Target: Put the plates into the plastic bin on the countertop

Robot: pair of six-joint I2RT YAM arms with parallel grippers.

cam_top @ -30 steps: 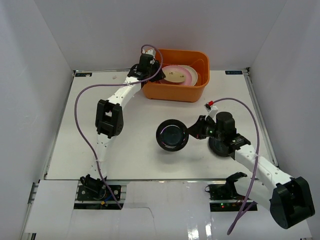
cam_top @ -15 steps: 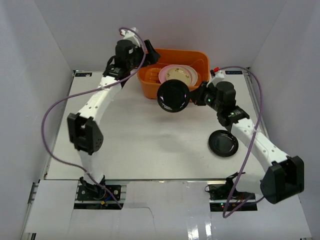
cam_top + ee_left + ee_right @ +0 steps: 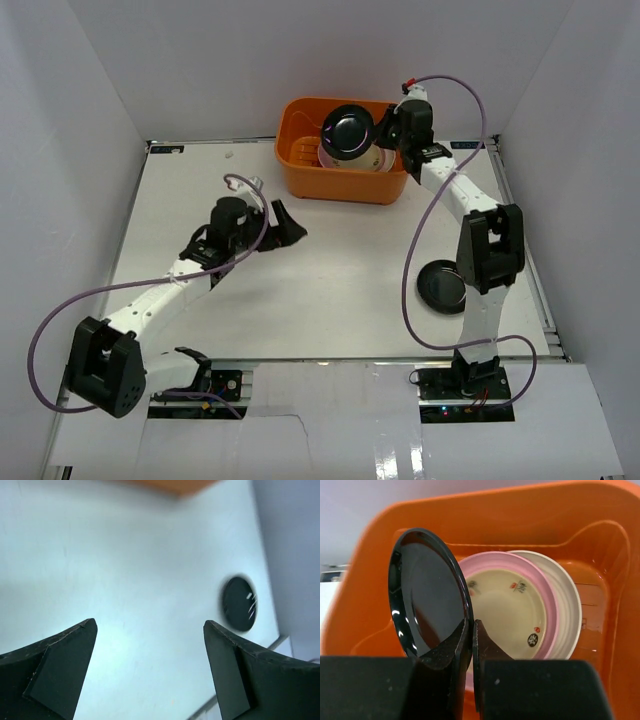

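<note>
The orange plastic bin [image 3: 343,189] [image 3: 530,515] stands at the back of the white countertop [image 3: 320,300]. Inside it lie stacked plates: a cream patterned one [image 3: 505,605] on a pink one [image 3: 549,592] on a white one [image 3: 571,605]. My right gripper [image 3: 384,128] [image 3: 472,626] is shut on the rim of a black plate [image 3: 348,132] [image 3: 427,600], held on edge above the bin's inside. A plain black plate [image 3: 442,287] [image 3: 239,603] lies flat at the right. My left gripper [image 3: 290,228] [image 3: 150,650] hangs open and empty over the countertop's middle left.
White walls close in the countertop on three sides. The right arm's elbow [image 3: 488,250] stands close above the plain black plate. Purple cables loop off both arms. The orange bin's edge [image 3: 175,485] shows at the top of the left wrist view.
The right arm lifted the black plate from in front of the bin to above its inside. The left arm drew back from the bin to the middle left, its jaws opened wide.
</note>
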